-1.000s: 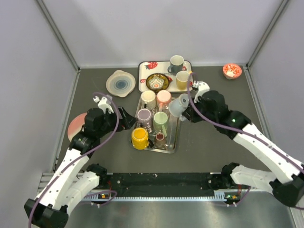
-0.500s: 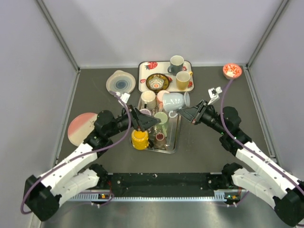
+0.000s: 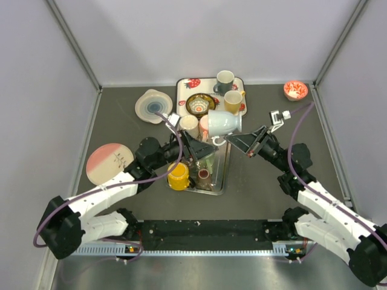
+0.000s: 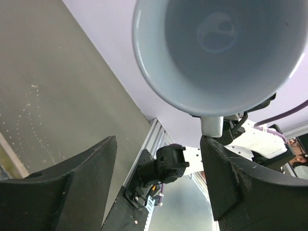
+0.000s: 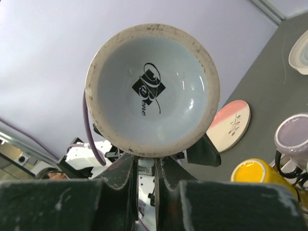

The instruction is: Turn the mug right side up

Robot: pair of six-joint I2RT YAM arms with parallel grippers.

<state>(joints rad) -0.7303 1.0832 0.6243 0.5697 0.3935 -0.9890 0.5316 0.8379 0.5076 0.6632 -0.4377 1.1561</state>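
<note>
The pale blue mug (image 3: 224, 122) hangs in the air above the metal tray (image 3: 224, 176), lying on its side with its mouth to the left and its base to the right. My right gripper (image 3: 233, 139) is shut on the mug's handle; the right wrist view shows the printed base (image 5: 153, 94) above the closed fingers (image 5: 120, 178), with the right gripper (image 5: 147, 166) under the mug. My left gripper (image 3: 210, 145) is open and empty just left of and below the mug's mouth. The left wrist view looks into the mug (image 4: 216, 48), with the left gripper (image 4: 158, 144) open below it.
The metal tray holds several mugs, among them a yellow one (image 3: 178, 175). A strawberry tray (image 3: 181, 90) at the back carries a grey mug (image 3: 225, 79), a yellow mug (image 3: 233, 101) and a patterned bowl (image 3: 200, 104). A pale plate (image 3: 153, 106), a pink plate (image 3: 109, 162) and a red bowl (image 3: 295, 90) lie around.
My right gripper has lifted the mug off the tray and turned it onto its side. My left gripper has moved right, up to the mug's mouth.
</note>
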